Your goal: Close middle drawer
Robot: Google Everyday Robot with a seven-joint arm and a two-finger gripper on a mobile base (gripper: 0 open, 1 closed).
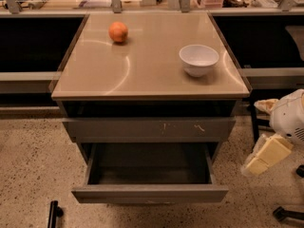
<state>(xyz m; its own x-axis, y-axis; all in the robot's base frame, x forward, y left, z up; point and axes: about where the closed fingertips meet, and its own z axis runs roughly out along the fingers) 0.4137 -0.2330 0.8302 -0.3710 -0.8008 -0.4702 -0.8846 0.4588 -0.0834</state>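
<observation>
The middle drawer (149, 194) stands pulled far out toward me at the bottom of the grey cabinet. Its plain grey front has pale scuffs on the lower edge, and its inside (149, 163) is dark and looks empty. Above it is the taller grey front with white scratch marks (149, 128), pulled out only slightly. My gripper (266, 158), pale yellow under a white arm housing (289, 115), hangs to the right of the cabinet at about the open drawer's height. It is apart from the drawer and touches nothing.
The beige cabinet top (142, 70) bears an orange (118, 32) at back left and a white bowl (198, 59) at right. Dark shelving flanks the cabinet. A black handle-like object (53, 213) lies on the speckled floor at left, and a black caster leg (287, 213) at lower right.
</observation>
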